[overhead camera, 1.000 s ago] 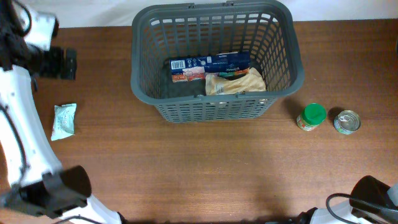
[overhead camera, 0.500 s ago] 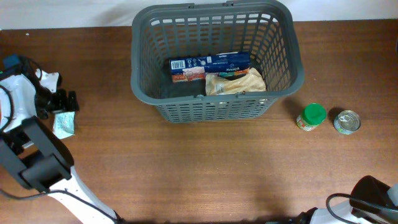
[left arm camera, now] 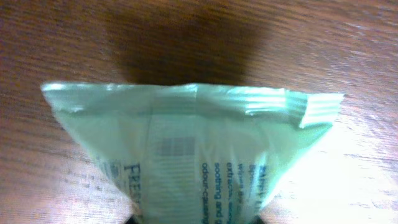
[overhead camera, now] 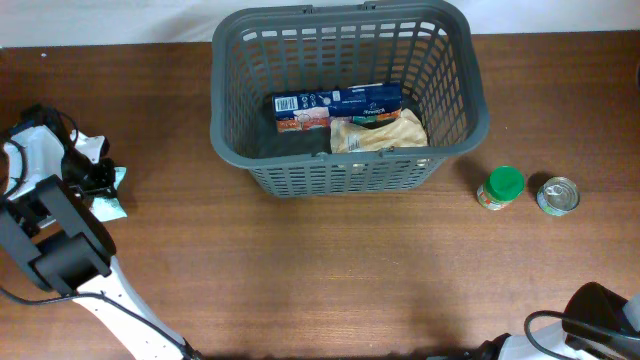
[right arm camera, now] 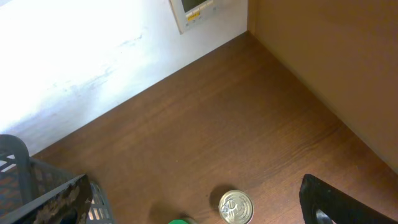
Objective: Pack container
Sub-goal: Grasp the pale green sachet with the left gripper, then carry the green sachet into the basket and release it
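The container [overhead camera: 345, 30], a big dark grey slotted basket, stands at the back centre and holds a blue box [overhead camera: 338, 105] and a tan bag [overhead camera: 378, 133]. A pale green packet [overhead camera: 111, 203] lies on the table at the far left. My left gripper [overhead camera: 97, 178] is shut on its middle. In the left wrist view the packet [left arm camera: 193, 149] fills the frame and runs down into the left gripper [left arm camera: 196, 219]. Of my right gripper two dark fingers show, one at each side, with nothing between the jaws.
A green-lidded jar [overhead camera: 501, 187] and a small tin can [overhead camera: 558, 195] stand right of the basket. The right wrist view shows the can [right arm camera: 236, 206], a basket corner [right arm camera: 37, 186] and a white wall [right arm camera: 74, 50] behind the table.
My left arm came down onto the green packet and its jaws closed on it. The packet shifted slightly to the right. The right arm stayed still.
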